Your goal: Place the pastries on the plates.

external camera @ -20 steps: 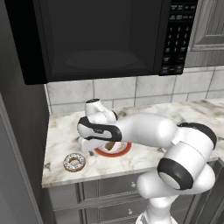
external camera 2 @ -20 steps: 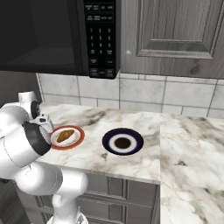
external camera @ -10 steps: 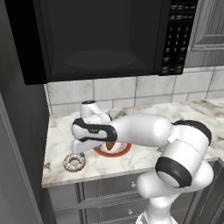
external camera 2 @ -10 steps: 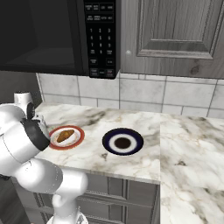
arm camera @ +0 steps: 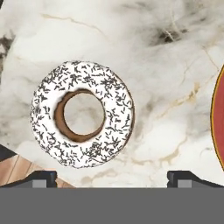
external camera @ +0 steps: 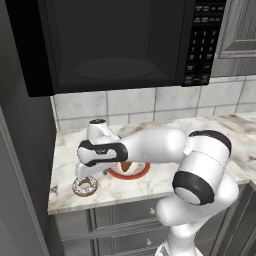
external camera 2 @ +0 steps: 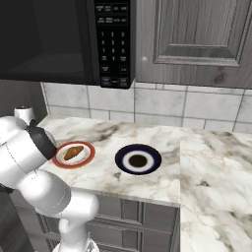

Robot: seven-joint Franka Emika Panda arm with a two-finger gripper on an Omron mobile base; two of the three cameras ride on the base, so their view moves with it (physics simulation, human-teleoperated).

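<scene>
The gripper (arm camera: 111, 177) hangs with fingers spread wide, holding nothing. The donut (arm camera: 82, 113) lies flat on the counter (arm camera: 166, 65) beyond the left fingertip.

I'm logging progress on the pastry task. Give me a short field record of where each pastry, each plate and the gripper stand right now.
croissant: lying on the red-rimmed plate
donut: flat on the marble counter, near its front left corner, on no plate
navy-rimmed plate: bare, right of the red-rimmed plate
gripper: open, over the donut, holding nothing
done: one pastry of two
</scene>
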